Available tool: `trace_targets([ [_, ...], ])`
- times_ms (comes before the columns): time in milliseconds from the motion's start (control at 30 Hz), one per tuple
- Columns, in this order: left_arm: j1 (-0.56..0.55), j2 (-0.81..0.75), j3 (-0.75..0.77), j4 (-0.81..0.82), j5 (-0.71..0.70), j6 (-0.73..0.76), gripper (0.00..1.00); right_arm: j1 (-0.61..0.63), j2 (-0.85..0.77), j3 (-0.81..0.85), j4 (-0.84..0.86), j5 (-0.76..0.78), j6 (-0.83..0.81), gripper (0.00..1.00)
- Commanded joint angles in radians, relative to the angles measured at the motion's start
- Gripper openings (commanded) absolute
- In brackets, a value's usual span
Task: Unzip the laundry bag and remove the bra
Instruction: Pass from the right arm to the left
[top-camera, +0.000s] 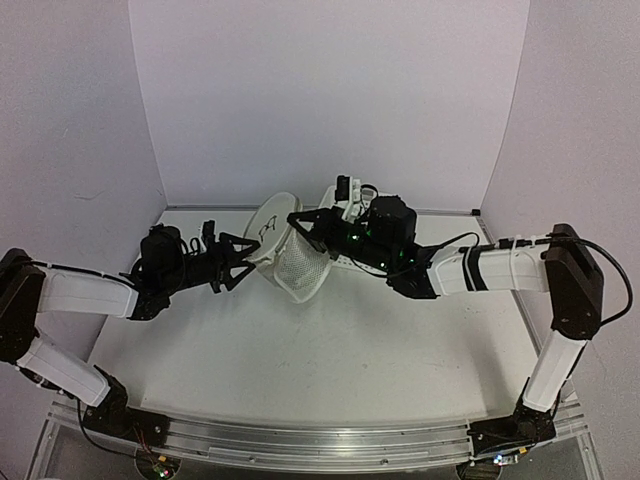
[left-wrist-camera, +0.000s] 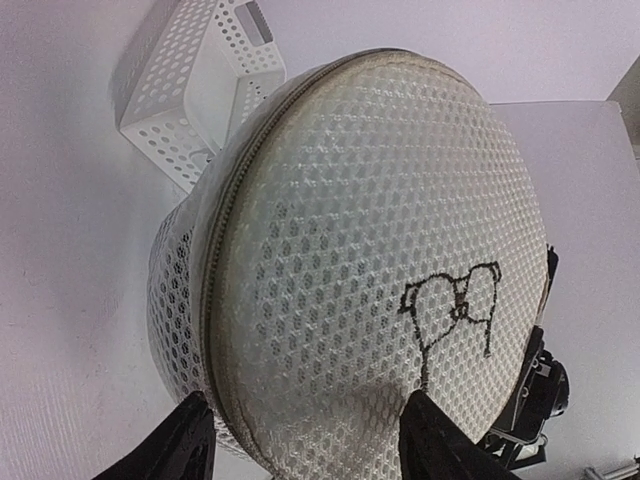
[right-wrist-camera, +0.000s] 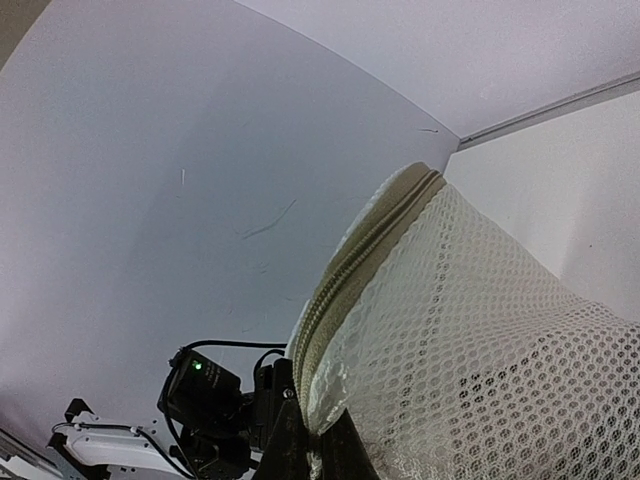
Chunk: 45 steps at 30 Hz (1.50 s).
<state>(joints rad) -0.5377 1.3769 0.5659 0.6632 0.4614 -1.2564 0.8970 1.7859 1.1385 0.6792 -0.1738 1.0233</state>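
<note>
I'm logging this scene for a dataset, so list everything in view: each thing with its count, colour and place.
white translucent mesh laundry bag: one, white, black drawing on its round lid, held up above mid-table by the right gripper, zip closed where visible
white perforated plastic basket: one, white, behind the bag
table: one, white, under everything
bra: none visible
left gripper: one, black, open, fingers astride the lid's rim
right gripper: one, black, shut on the bag's mesh beside the zip

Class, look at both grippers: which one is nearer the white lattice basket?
Right. The right gripper pinches the laundry bag right beside the basket. The left gripper straddles the bag's lid edge, with the whole bag between it and the basket.
</note>
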Motion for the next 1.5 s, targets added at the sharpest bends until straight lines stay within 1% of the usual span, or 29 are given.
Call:
trace_targets([
  [0, 0.004, 0.001, 0.018, 0.118, 0.014, -0.027, 0.59, -0.004, -0.065, -0.006, 0.110, -0.029, 0.013, 0.00],
  [67, 0.004, 0.003, 0.024, 0.123, 0.013, -0.029, 0.58, -0.004, -0.061, -0.011, 0.115, -0.035, 0.020, 0.00],
  [300, 0.005, 0.022, 0.020, 0.175, 0.020, -0.056, 0.40, -0.005, -0.055, -0.027, 0.139, -0.054, 0.037, 0.00],
  [467, 0.005, 0.005, 0.018, 0.197, 0.022, -0.046, 0.14, -0.007, -0.066, -0.065, 0.139, -0.040, 0.031, 0.00],
  [533, 0.007, -0.003, 0.016, 0.196, 0.020, -0.043, 0.01, -0.009, -0.068, -0.080, 0.140, -0.043, 0.031, 0.00],
  [733, 0.007, -0.002, 0.015, 0.198, 0.031, -0.040, 0.00, -0.016, -0.067, -0.124, 0.138, -0.060, 0.005, 0.00],
  [767, 0.008, -0.002, 0.016, 0.197, 0.034, -0.038, 0.00, -0.016, -0.069, -0.131, 0.140, -0.061, -0.003, 0.02],
  [867, 0.008, -0.001, 0.018, 0.197, 0.037, -0.041, 0.00, -0.021, -0.079, -0.150, 0.126, -0.065, -0.025, 0.12],
  [1033, 0.013, 0.016, 0.014, 0.197, 0.048, -0.057, 0.00, -0.028, -0.108, -0.171, 0.047, -0.066, -0.079, 0.29],
  [1067, 0.013, 0.020, 0.013, 0.196, 0.050, -0.061, 0.00, -0.031, -0.115, -0.179, 0.037, -0.069, -0.085, 0.32],
  [1133, 0.013, 0.023, 0.014, 0.197, 0.051, -0.063, 0.00, -0.034, -0.132, -0.197, 0.020, -0.071, -0.104, 0.35],
  [1233, 0.025, 0.014, 0.020, 0.193, 0.057, -0.063, 0.00, -0.036, -0.179, -0.212, -0.066, -0.052, -0.187, 0.38],
  [1333, 0.050, 0.019, 0.037, 0.167, 0.084, -0.073, 0.00, -0.036, -0.227, -0.213, -0.204, -0.005, -0.297, 0.43],
  [1467, 0.089, 0.012, 0.055, 0.120, 0.109, -0.058, 0.00, -0.036, -0.279, -0.190, -0.365, 0.053, -0.453, 0.46],
])
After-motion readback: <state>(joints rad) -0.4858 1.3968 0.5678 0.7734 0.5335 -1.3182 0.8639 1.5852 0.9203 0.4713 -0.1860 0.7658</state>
